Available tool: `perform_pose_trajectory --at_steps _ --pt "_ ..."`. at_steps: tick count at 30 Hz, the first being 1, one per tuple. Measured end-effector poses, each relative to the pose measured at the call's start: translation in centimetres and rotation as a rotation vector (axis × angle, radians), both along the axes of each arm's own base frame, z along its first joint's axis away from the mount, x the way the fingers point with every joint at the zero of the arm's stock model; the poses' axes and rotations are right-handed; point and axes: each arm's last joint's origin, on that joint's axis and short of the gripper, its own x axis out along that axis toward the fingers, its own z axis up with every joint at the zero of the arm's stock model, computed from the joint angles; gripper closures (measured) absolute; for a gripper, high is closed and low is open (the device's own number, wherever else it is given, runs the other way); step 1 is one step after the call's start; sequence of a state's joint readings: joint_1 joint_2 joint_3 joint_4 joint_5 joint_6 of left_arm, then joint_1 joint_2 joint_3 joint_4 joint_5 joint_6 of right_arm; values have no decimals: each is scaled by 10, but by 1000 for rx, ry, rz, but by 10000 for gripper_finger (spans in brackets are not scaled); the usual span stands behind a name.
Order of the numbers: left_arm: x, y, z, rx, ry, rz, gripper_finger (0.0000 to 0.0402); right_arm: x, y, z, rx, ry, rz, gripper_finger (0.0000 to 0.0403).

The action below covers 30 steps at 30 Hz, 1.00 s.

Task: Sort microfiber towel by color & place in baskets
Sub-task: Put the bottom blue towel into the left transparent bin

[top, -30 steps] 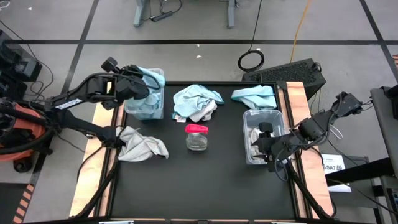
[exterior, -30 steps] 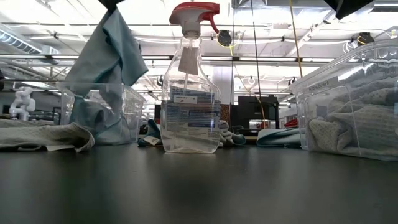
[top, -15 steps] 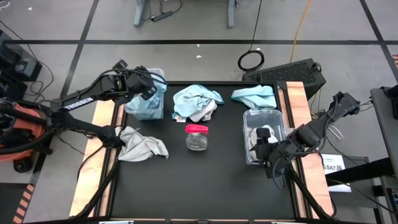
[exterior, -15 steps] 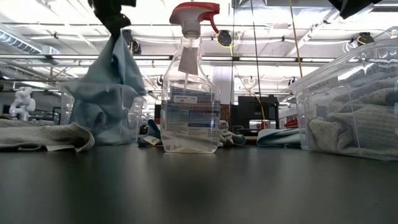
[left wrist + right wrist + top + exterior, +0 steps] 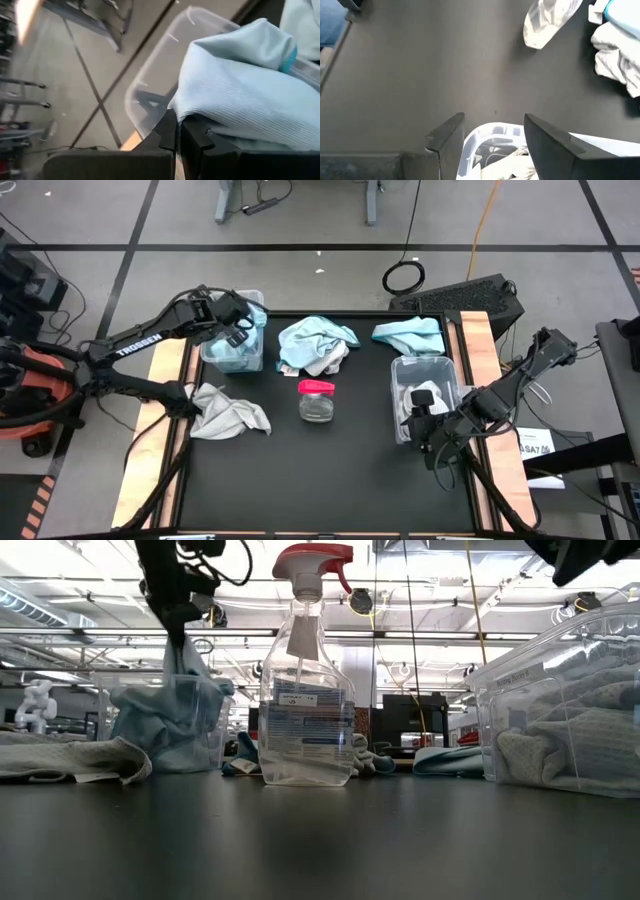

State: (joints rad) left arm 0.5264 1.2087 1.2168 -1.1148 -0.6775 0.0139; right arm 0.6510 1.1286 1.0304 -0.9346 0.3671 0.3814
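Observation:
My left gripper (image 5: 238, 322) stands over the left clear basket (image 5: 214, 356) at the table's far left and is shut on a light blue towel (image 5: 170, 710). Most of that towel lies bunched inside the basket. My right gripper (image 5: 495, 131) is open above the near end of the right clear basket (image 5: 432, 364), which holds whitish towels (image 5: 570, 740). It touches nothing. A blue and white towel pile (image 5: 316, 345) and another light blue towel (image 5: 408, 332) lie at the far edge. A grey-white towel (image 5: 230, 412) lies flat at the left. My left gripper pinches a raised fold of the light blue towel (image 5: 202, 117) between its two shut fingers (image 5: 167, 131), coming from above and pointing down. The towel hangs a short way below the fingers, and its lower part (image 5: 160, 730) rests heaped inside the left basket.
A clear spray bottle with a pink-red top (image 5: 316, 400) stands in the middle of the black table, between the two baskets. Bare tabletop (image 5: 320, 480) stretches across the near half. Wooden rails (image 5: 478, 340) run along the table's left and right sides.
My left gripper has come down toward the left basket, shifting a little toward the table's right, still shut on the blue towel. The towel, which hung long above the basket, has sunk and bunched up inside it. My right gripper has drifted slightly toward the near edge.

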Motion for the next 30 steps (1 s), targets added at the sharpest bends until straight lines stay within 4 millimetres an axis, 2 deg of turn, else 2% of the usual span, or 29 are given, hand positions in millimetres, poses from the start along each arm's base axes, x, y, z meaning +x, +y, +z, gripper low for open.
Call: perform_pose_trajectory --at_steps 12,21,30 --pt "-3 14 -16 -112 -49 -21 384 -1 0 -4 31 12 -47 206" --pt "2 26 -28 -239 -81 -36 312 -7 7 -4 20 6 -21 206" --pt "20 39 -54 -354 -26 -39 259 -15 10 -5 -57 -17 -43 206"
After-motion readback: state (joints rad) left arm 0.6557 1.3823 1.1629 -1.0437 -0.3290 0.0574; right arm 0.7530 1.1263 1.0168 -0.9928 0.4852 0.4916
